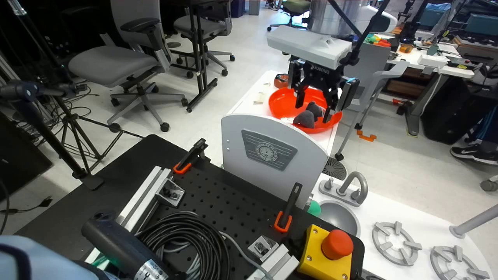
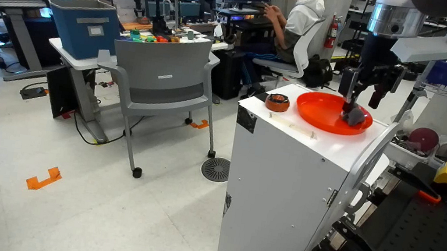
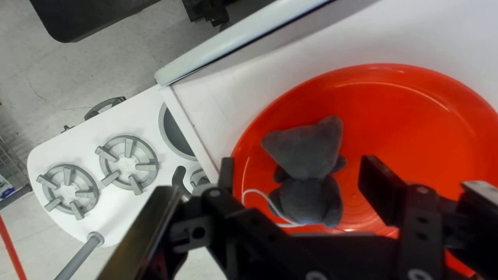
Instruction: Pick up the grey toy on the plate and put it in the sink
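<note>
Grasping seems in hand: the claw (image 3: 298, 169) is spread wide over the plate (image 3: 412, 136), where the grey toy (image 3: 307, 151) lies unheld, so closing on it, then lifting toward the sink (image 1: 341, 218), should follow.

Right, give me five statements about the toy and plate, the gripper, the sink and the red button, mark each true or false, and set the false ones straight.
1. The grey toy lies on the orange plate. True.
2. The jaws are clamped shut on the toy. False: the gripper stands open, with a finger on each side of the toy in the wrist view.
3. In an exterior view, the sink has a tap beside it. True.
4. In the wrist view, a white cord shows next to the toy. True.
5. The red button is mounted on a blue box. False: the red button is on a yellow box.
</note>
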